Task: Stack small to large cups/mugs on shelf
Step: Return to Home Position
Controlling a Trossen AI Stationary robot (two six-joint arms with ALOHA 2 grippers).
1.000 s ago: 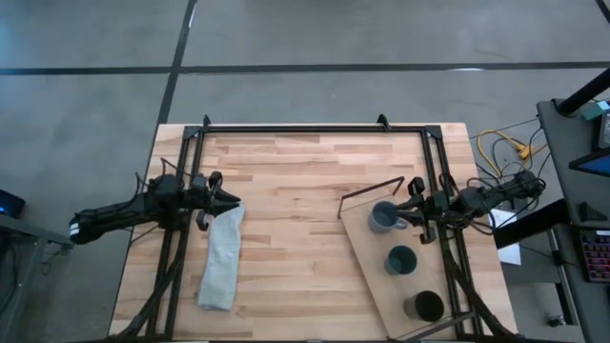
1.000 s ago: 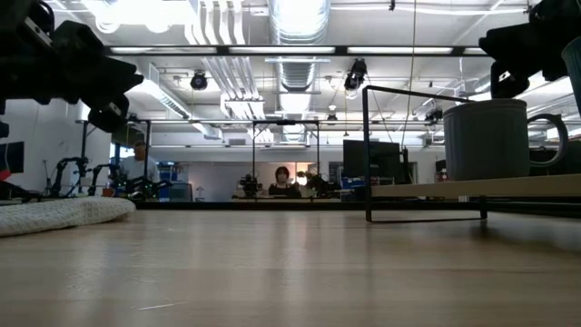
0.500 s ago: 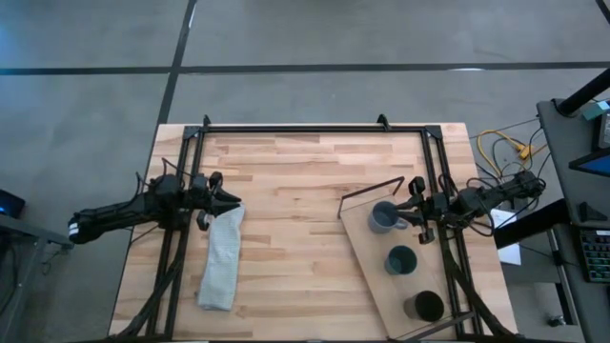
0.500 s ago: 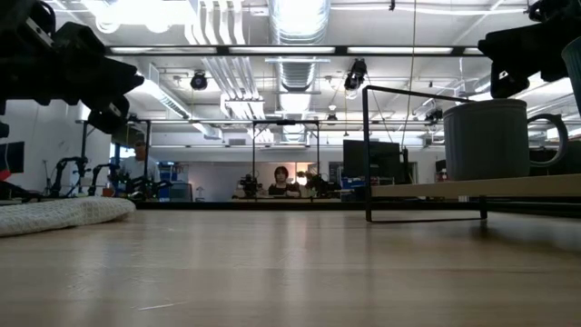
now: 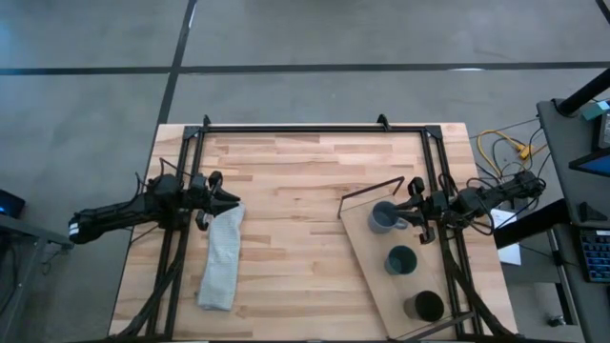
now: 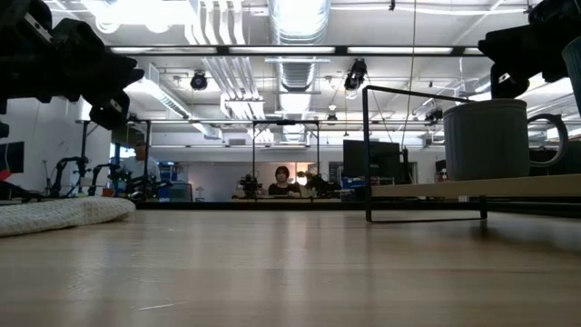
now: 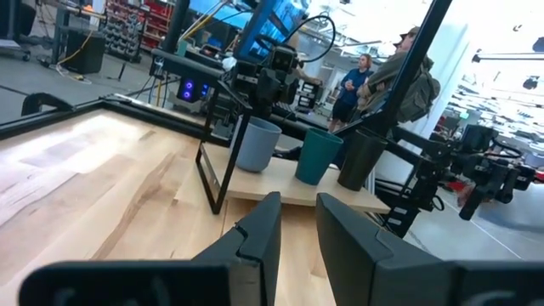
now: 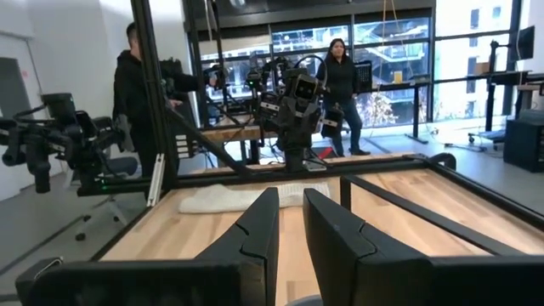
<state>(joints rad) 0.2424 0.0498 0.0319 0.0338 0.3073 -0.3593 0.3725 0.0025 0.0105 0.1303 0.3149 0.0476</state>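
The blue-grey mug (image 5: pixel 384 217), teal cup (image 5: pixel 400 259) and black cup (image 5: pixel 425 306) stand in a row on the shelf (image 5: pixel 374 276). The right gripper (image 5: pixel 416 216) hovers beside the mug, fingers slightly apart. Widen them first, then grip the mug's rim squarely. The left gripper (image 5: pixel 229 199), narrowly parted, waits above the cloth (image 5: pixel 221 259).

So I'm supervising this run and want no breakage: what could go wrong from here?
The right gripper sits right beside the blue-grey mug; a careless move could knock it off the shelf. The shelf's thin wire frame rises next to that mug and could snag the arm. The green cup and black cup stand close by.
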